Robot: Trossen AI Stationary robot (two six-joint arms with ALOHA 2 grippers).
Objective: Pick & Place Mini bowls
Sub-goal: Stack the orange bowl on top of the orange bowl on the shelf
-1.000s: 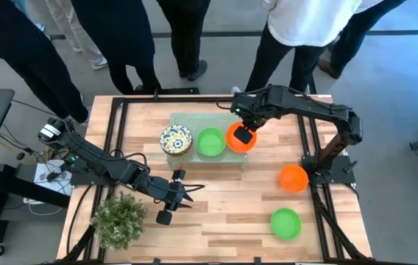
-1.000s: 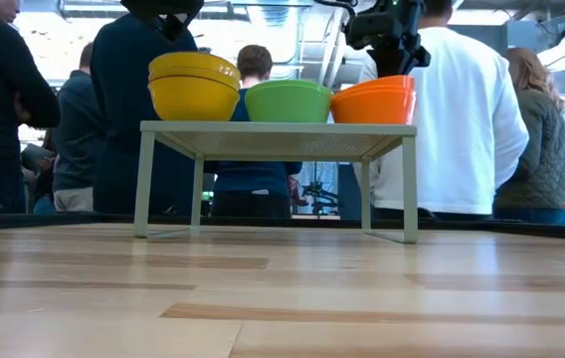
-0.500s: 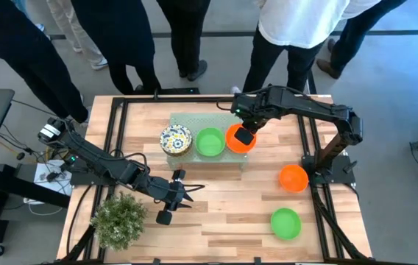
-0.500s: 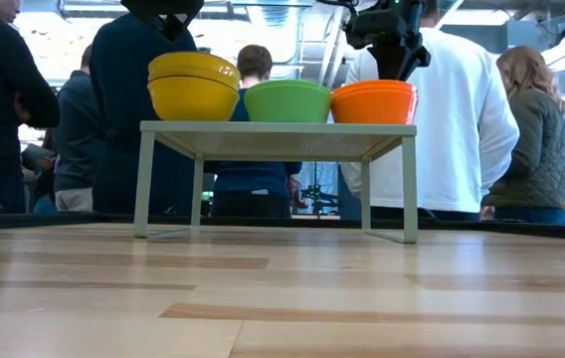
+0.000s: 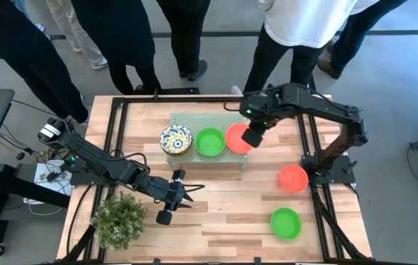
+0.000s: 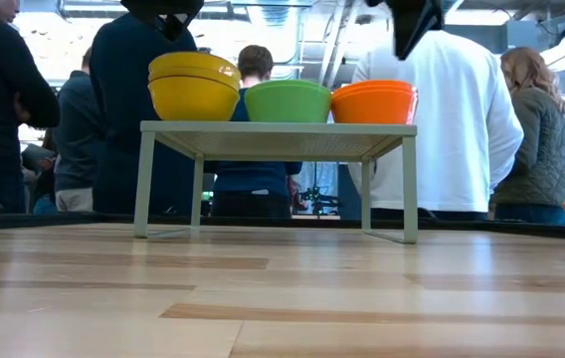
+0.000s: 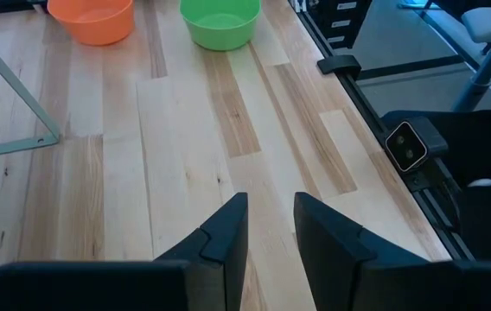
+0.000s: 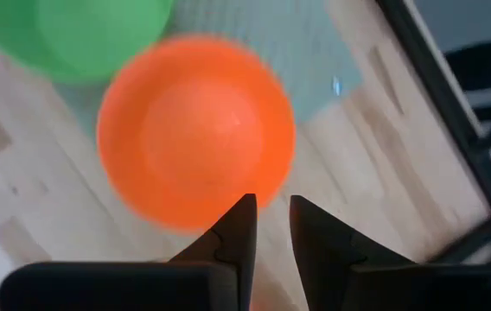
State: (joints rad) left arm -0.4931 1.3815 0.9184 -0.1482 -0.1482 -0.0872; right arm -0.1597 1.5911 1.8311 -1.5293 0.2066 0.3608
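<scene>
— Where are the mini bowls?

— Three sit in a row on the pale green rack (image 5: pixel 194 118): the floral bowl (image 5: pixel 176 139) at one end, a green bowl (image 5: pixel 210 143) in the middle, an orange bowl (image 5: pixel 237 138) at the other end. Another orange bowl (image 5: pixel 293 178) and another green bowl (image 5: pixel 285 223) rest on the tabletop (image 5: pixel 224 213) near the right arm's base.

— And the tools?

— The right tool (image 5: pixel 252 137) hangs just above the rack's orange bowl, fingers slightly parted, gripping nothing. The left tool (image 5: pixel 187 193) waits well above the table beside the bushy plant (image 5: pixel 119 217), fingers a little spread, empty.
</scene>
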